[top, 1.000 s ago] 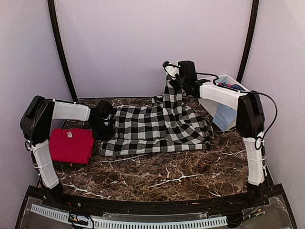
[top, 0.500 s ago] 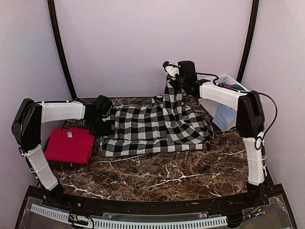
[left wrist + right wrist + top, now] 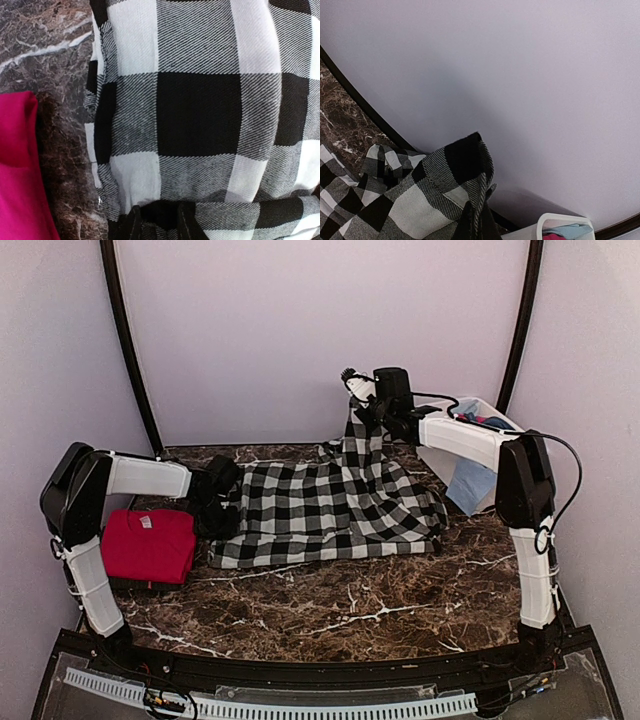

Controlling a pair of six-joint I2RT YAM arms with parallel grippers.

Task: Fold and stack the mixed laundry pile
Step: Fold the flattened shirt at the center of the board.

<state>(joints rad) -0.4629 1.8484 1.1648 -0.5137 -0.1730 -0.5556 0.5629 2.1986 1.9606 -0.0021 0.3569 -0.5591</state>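
The black-and-white checked garment (image 3: 330, 505) lies spread over the middle of the marble table. Its far right corner is lifted off the table, and my right gripper (image 3: 360, 412) is shut on that corner high near the back wall. In the right wrist view the cloth (image 3: 420, 200) hangs bunched from the gripper (image 3: 479, 227). My left gripper (image 3: 218, 510) sits low at the garment's left edge. There its dark fingers (image 3: 132, 225) are still apart at a raised fold of the checked cloth (image 3: 200, 115). A folded red tee (image 3: 150, 545) lies left of it, also seen in the left wrist view (image 3: 17, 170).
A white tub (image 3: 488, 408) stands at the back right with light blue cloth (image 3: 465, 485) hanging over its side. Pink and blue pieces (image 3: 570, 231) show inside it. Dark curved poles rise at both back corners.
My left arm has shifted slightly at the garment's left edge. The right arm and the lifted corner have not moved.
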